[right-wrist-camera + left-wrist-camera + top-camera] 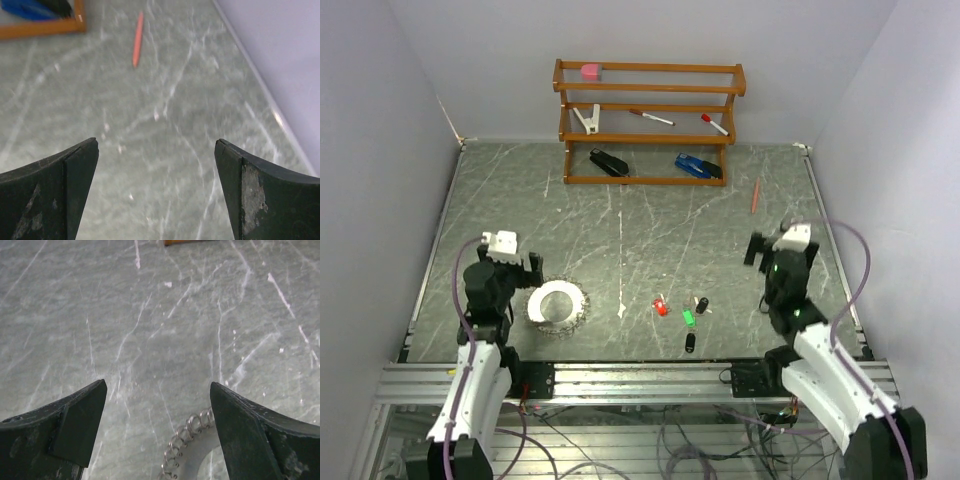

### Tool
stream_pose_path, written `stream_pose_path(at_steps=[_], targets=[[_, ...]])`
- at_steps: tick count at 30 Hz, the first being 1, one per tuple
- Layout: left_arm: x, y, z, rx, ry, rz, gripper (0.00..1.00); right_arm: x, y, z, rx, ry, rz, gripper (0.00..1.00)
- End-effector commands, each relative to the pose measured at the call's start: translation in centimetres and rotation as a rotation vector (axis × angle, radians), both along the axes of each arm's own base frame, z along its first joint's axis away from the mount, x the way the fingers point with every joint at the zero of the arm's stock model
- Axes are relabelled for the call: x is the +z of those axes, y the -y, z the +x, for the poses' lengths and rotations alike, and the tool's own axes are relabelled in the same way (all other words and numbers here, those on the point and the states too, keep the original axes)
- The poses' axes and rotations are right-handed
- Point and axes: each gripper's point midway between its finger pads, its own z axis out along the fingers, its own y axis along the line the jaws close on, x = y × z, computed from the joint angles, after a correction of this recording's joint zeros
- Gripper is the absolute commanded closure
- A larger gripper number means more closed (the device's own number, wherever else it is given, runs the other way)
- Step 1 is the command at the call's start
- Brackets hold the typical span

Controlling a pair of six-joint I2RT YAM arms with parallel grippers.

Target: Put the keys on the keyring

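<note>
Silvery-grey keyring lies flat on the tabletop, just beside the left fingers, which are spread wide and empty. The keys lie scattered nearby; the right fingers are likewise spread.

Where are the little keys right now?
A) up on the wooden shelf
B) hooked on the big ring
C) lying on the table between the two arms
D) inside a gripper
C: the keys lie loose on the table, apart from the keyring.
</note>
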Motion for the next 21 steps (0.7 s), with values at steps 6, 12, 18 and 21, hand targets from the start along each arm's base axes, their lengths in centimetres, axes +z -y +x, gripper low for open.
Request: stream_pose_path(at_steps=[6,12,18,21], targets=[[8.6,3.7,1.9,-0.348,0.024,0.155,0.07,4.6,-4.5,7.4,0.07,-0.011,0.19,0.0],[10.3,4.7,0.1,-0.472,-0.089,0.19,0.16,2.7,-18.6,8.7,0.617,-0.291,0.281,0.0],[10.7,2.6,-1.5,-0.424,-0.162,0.327,0.08,2.7,-31.5,4.2,1.094,-0.346,0.233,0.0],[10.3,2.6,-2.3,-0.412,-0.184,0.301,0.08,1.8,-36.0,2.4,1.251,-0.371,0.274,0.01]])
